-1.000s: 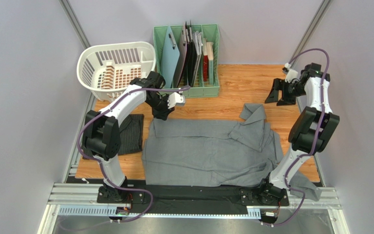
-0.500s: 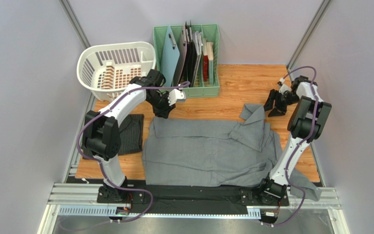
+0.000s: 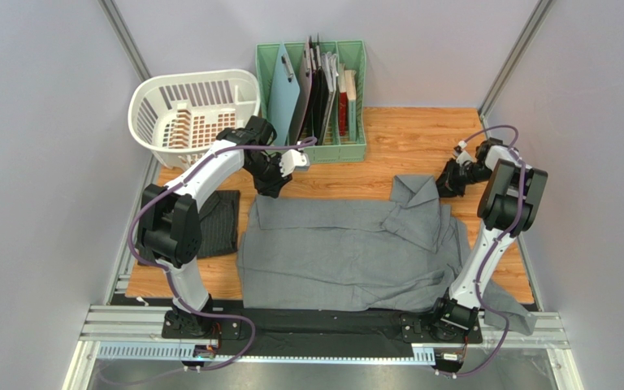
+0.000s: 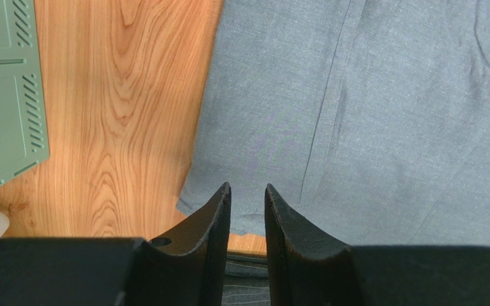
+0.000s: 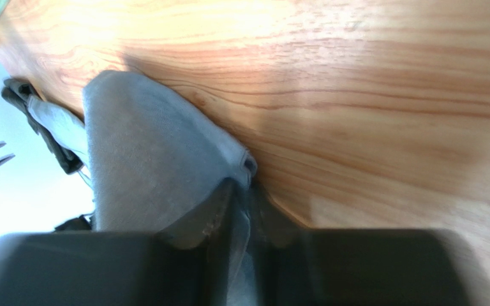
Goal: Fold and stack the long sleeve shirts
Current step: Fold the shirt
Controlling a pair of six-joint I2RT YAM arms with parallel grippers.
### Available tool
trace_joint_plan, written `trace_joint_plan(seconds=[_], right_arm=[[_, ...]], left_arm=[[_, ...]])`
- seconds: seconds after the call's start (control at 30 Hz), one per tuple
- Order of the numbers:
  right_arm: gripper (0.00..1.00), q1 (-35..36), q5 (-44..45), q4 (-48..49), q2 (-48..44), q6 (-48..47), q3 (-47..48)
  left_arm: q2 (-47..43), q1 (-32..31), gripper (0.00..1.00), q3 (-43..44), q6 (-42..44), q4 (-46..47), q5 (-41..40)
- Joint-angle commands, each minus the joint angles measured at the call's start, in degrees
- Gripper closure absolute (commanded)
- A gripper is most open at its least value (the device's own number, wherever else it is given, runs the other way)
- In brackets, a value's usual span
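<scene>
The grey long sleeve shirt point(image 3: 348, 252) lies spread across the middle of the wooden table, its collar end bunched at the far right. Left of it lies the dark pinstriped shirt point(image 3: 219, 223), folded. My left gripper point(image 3: 273, 188) hovers over the grey shirt's far left corner point(image 4: 356, 115). Its jaws stand a narrow gap apart with nothing between them point(image 4: 247, 191). My right gripper point(image 3: 447, 183) sits low on the table at the collar end. There it is shut on a fold of the grey shirt's edge point(image 5: 145, 159), and the cloth is pinched between its fingers point(image 5: 244, 191).
A white laundry basket point(image 3: 193, 110) stands at the far left. Next to it is a green file rack point(image 3: 315, 93) holding folders, and its base shows in the left wrist view point(image 4: 2, 89). Bare wood point(image 3: 405, 138) lies behind the shirt. Part of the grey shirt hangs over the near right edge.
My right gripper came down and left from above the table to the shirt's collar end and closed on its edge. The collar flap shifted a little. The left arm stayed put.
</scene>
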Motion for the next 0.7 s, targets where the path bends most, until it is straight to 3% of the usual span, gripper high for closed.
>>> trace_joint_plan(seconds=[0.0,0.23,0.4,0.6,0.67], right_arm=[[1.00,0.2,-4.0,4.2,-2.7,1.2,-1.8],[1.00,-0.3,-11.4,5.7,-20.7,-2.0,-5.4],[1.00,0.3,-11.9,8.2,-32.8,-3.1,-10.2],[1.00,7.7,-7.3,5.3,-45.1,-11.9,-18.4],[1.00,14.3,-2.1,6.8,-50.1,-14.4,-24.2]], left_arm=[[-2.1,0.0,0.67,-0.2,0.2,-0.4,-0.8],[-3.7,0.8,0.68,1.3,-4.2,0.2,0.8],[-4.1,1.7,0.69,4.1,-7.4,0.4,2.7],[-4.5,2.4,0.69,5.7,-11.6,0.8,4.6],[-4.7,2.6,0.69,6.0,-13.2,1.1,5.2]])
